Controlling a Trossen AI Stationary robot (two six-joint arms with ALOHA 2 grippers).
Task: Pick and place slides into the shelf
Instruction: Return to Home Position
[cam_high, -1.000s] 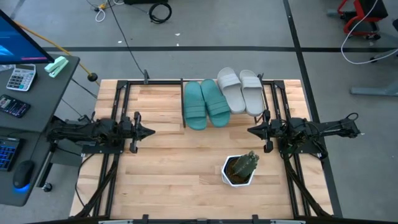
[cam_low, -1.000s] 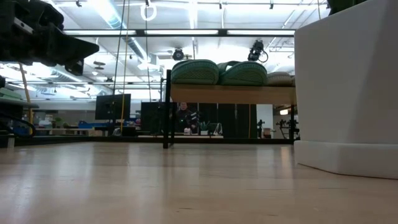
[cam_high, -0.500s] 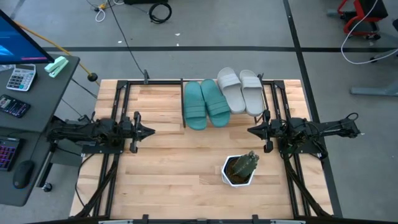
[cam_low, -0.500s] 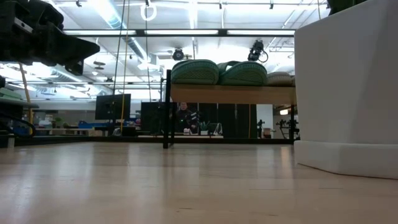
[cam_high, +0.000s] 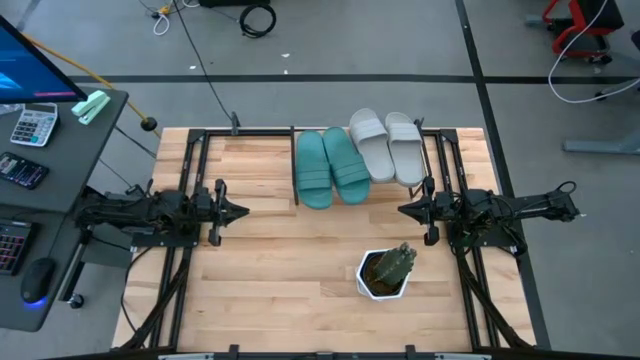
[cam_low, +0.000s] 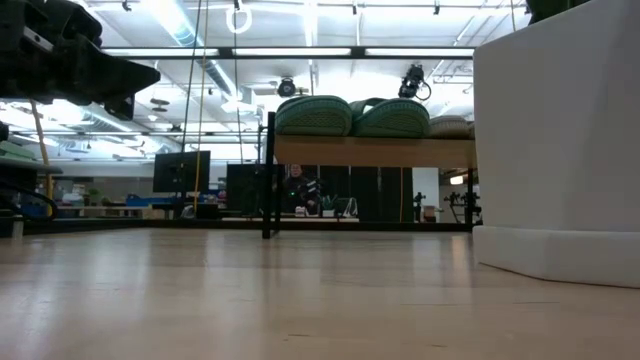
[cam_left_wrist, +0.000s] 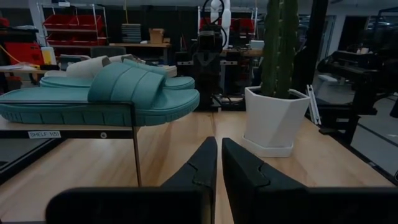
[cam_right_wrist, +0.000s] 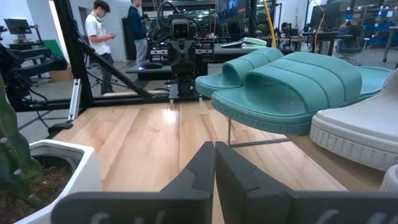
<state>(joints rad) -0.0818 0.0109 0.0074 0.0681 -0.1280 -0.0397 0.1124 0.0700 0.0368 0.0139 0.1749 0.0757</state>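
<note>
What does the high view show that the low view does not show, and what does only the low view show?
Only the high view: the right tool, shut and empty, facing the left one; the whole grey slides; the cactus.
Only the low view: the shelf from the side, its black leg, the open space beneath it, and the room behind.
Both: the left tool, the teal slides lying on the shelf, and the white pot.

The left arm (cam_high: 150, 212) lies folded low and level on its own side, the left gripper (cam_high: 243, 211) pointing inward with its fingers (cam_left_wrist: 202, 165) pressed together. The right arm (cam_high: 505, 209) mirrors it opposite — the right gripper (cam_high: 402, 209) faces the left one, well apart, fingers (cam_right_wrist: 200, 163) likewise closed.
</note>
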